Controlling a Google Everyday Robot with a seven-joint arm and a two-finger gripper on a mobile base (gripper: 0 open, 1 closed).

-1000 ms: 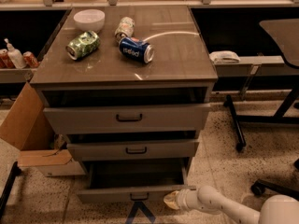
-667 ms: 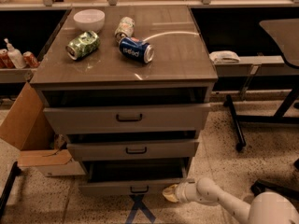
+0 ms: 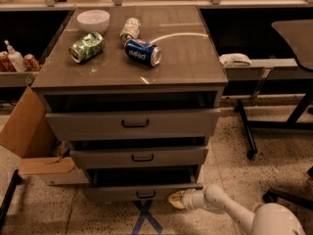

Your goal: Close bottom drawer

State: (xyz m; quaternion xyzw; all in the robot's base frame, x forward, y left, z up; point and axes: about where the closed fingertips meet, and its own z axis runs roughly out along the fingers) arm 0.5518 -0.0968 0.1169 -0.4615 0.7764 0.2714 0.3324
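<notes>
The bottom drawer is the lowest of three grey-brown drawers in the cabinet, with a small black bar handle. Its front still stands out from the cabinet, with a dark gap above it. My gripper is low at the drawer front's right end, at the end of my white arm that reaches in from the bottom right. The gripper tip is against or very close to the drawer front.
The middle drawer and top drawer also stand out a little. On the cabinet top lie a green can, a blue can, another can and a white bowl. A cardboard box stands left. A chair base is right.
The bottom drawer has slid inward, from well open to partly open. My gripper and arm have moved forward and left with the drawer front.
</notes>
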